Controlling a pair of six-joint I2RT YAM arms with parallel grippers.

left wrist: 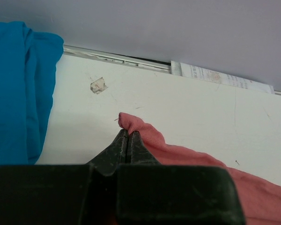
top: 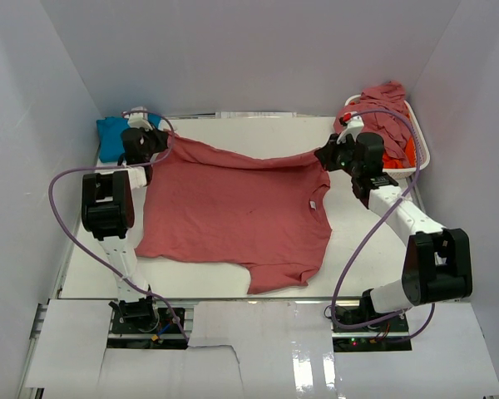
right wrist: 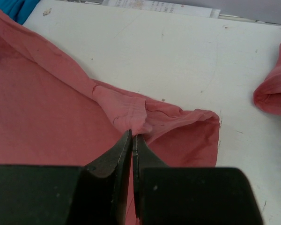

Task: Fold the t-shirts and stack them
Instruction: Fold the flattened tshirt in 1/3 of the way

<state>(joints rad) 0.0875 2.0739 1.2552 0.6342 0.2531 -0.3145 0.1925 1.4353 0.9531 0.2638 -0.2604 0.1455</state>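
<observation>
Rose-red cotton, limp and light, the t-shirt [top: 233, 212] lies spread flat on the white table [top: 358, 249]. It will likely sag and crease wherever it is unsupported, so its corners and seams look like the best places to take hold. Along its far edge the left end effector [left wrist: 127, 135] is pressed together on a small nub of cloth at the left corner, and the right end effector [right wrist: 131, 136] pinches a bunched fold at the right one. Farther back, a turquoise t-shirt [top: 110, 137] lies at the far left corner, and the white basket [top: 422, 155] at the far right holds heaped rose-red shirts [top: 387, 104] with an orange t-shirt [top: 407, 148] showing beneath.
</observation>
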